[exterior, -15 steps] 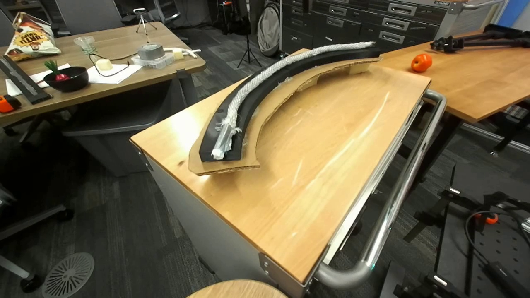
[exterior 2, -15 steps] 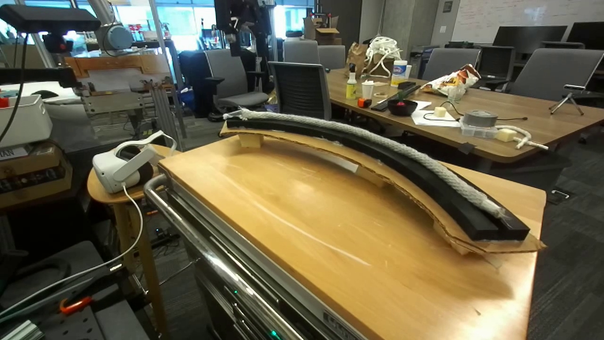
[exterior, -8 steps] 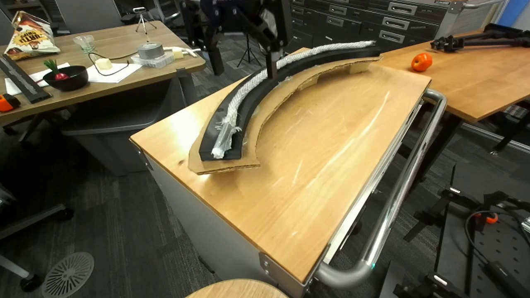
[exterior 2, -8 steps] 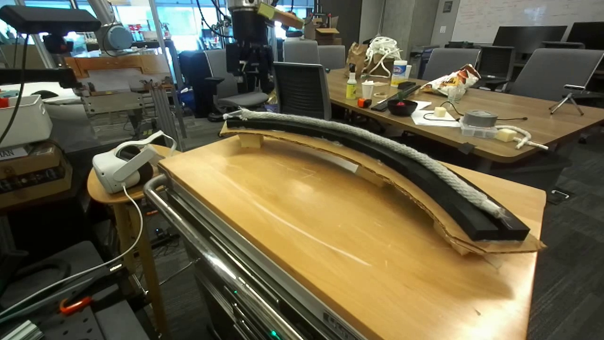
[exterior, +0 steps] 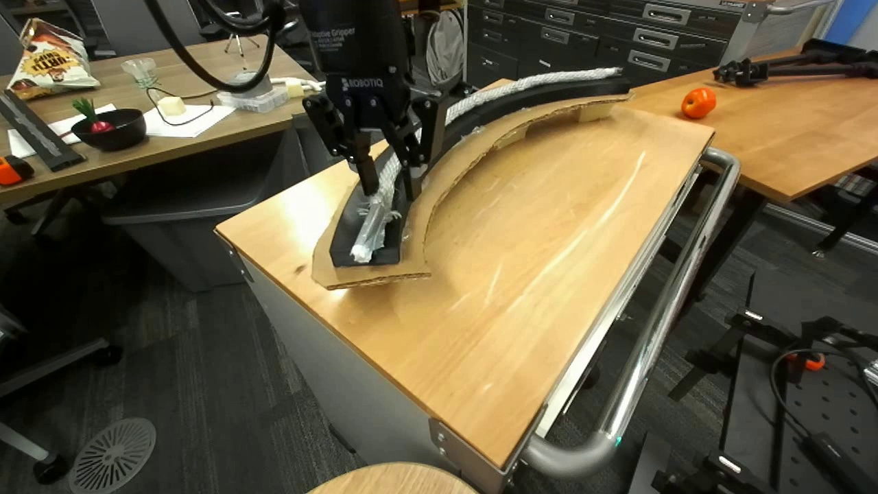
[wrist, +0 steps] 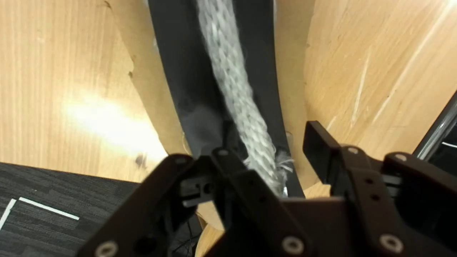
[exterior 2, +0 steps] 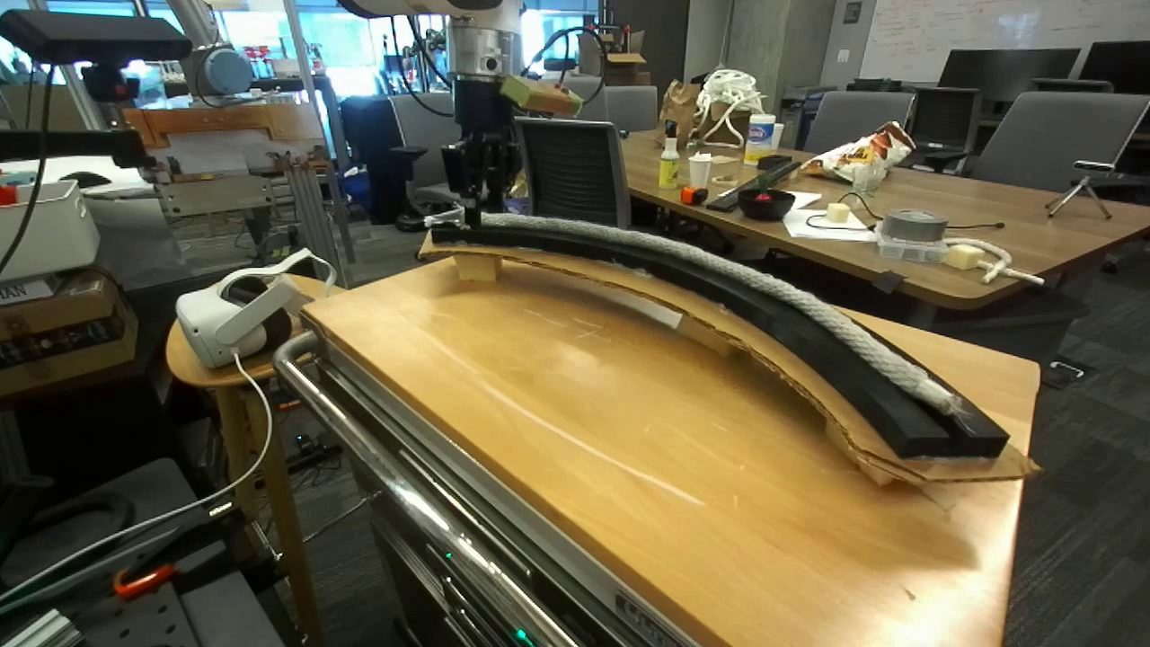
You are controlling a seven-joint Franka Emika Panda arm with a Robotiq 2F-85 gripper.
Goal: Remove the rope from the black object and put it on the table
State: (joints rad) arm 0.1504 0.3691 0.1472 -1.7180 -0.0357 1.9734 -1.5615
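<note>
The pale rope [exterior: 528, 84] lies along the groove of the black arc-shaped object [exterior: 597, 89]. Both also show in an exterior view, the rope [exterior 2: 719, 265] curving over the black object [exterior 2: 809, 346]. The rope's taped, frayed end is at the black object's near end. My gripper [exterior: 391, 185] is closing and points down, its fingers on either side of the rope just behind the taped end. In the wrist view the rope [wrist: 232, 78] runs between the spread fingers [wrist: 273, 137]; the taped end is mostly hidden. The wooden table [exterior: 535, 226] lies underneath.
A cardboard base [exterior: 377, 278] on small blocks [exterior 2: 476, 268] raises the black object above the table. A metal tube rail [exterior 2: 413, 499] runs along one table edge. A cluttered desk [exterior 2: 1033, 216] and another wooden table with a tomato [exterior: 699, 103] stand nearby.
My gripper has come into view in an exterior view and moved down from above to the rope's taped end, its fingers starting to close. The rope and the black object have not moved.
</note>
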